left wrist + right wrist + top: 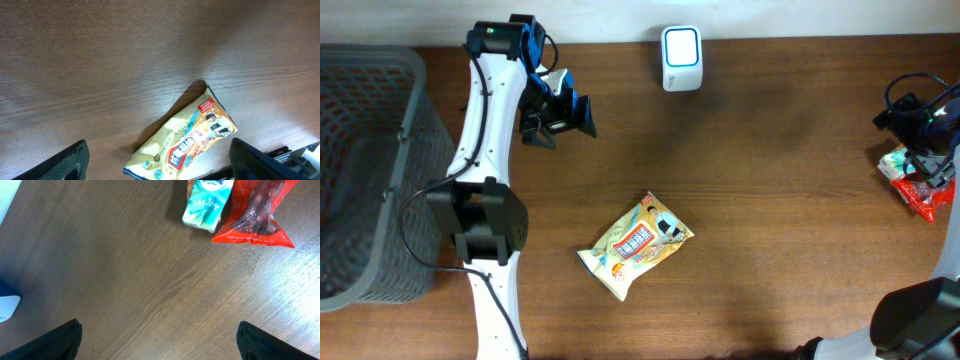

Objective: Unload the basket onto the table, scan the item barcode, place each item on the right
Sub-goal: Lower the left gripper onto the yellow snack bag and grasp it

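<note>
Lying flat near the middle of the desk (770,200), the snack packet (635,246) shows you its printed front. You cannot make out a barcode, and the left wrist view cuts off its lower corner. The white scanner (681,58) stands at the far edge, well apart from it. A grey basket (370,170) sits at the left, and a red packet (260,215) and teal carton (207,202) lie at the right. Left jaws are spread wide above the desk, holding nothing. Right jaws are likewise wide, near the carton and touching neither item.
</note>
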